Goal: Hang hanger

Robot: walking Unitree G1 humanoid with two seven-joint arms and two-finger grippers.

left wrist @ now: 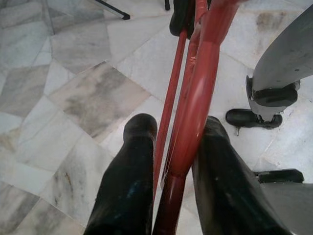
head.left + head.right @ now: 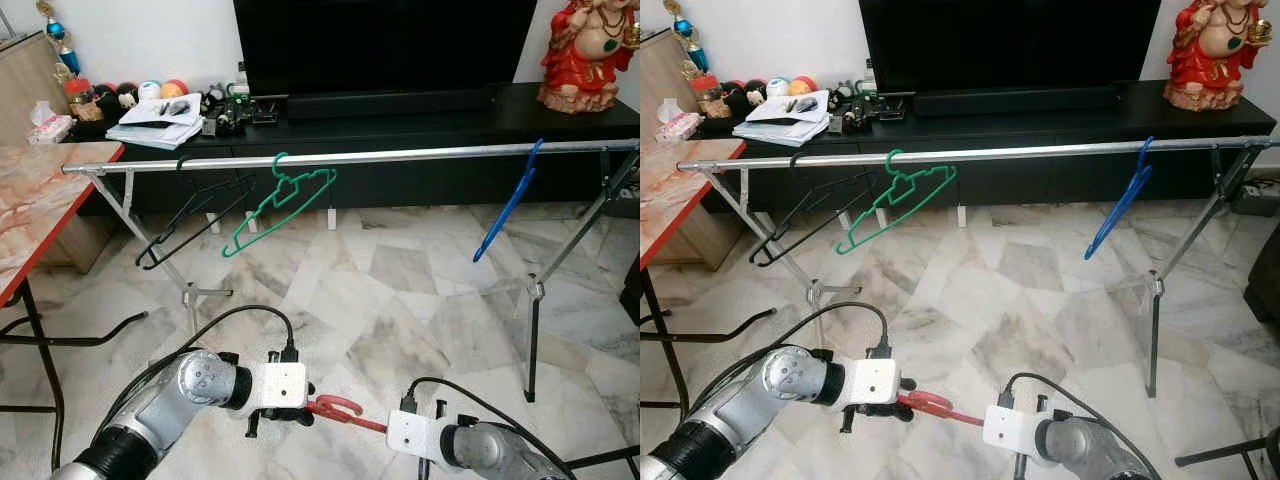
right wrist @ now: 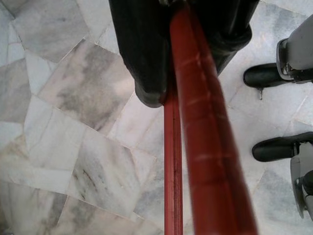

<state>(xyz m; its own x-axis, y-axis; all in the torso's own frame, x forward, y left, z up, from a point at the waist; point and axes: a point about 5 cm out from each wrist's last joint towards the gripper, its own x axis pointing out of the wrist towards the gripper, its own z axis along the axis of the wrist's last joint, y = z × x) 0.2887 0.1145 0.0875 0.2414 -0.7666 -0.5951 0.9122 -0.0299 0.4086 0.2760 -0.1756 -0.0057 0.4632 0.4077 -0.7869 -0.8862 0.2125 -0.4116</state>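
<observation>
Red hanger (image 2: 345, 410) is down low in front of the robot, held between both arms, above the marble floor (image 2: 420, 290) and well below the rail. Left gripper (image 1: 171, 147) has its two black fingers (image 1: 129, 181) pinched on the hanger's red bars, one finger each side, per the left wrist view. Right gripper (image 3: 188, 73) is clamped on the hanger too; in the right wrist view its dark fingers (image 3: 142, 54) sit tight around the thick red bar, w/ a thinner red bar running alongside. From the head views the hook end of the hanger pokes out just beside the left wrist's white block, and the shaft runs across to the right wrist.

Further back, a metal clothes rail (image 2: 400, 156) on folding legs spans the room. Hanging on it: a black hanger (image 2: 190, 215) towards the left end, a green hanger (image 2: 280, 200) just beside it (both tilted), and a blue hanger (image 2: 510, 200) well apart towards the right end. Behind the rail, a low black TV cabinet (image 2: 560, 105) w/ a TV (image 2: 380, 45), a red figurine (image 2: 590, 55) and papers (image 2: 160, 120). Marble-top table (image 2: 40, 200) w/ red edge at the robot's left.
</observation>
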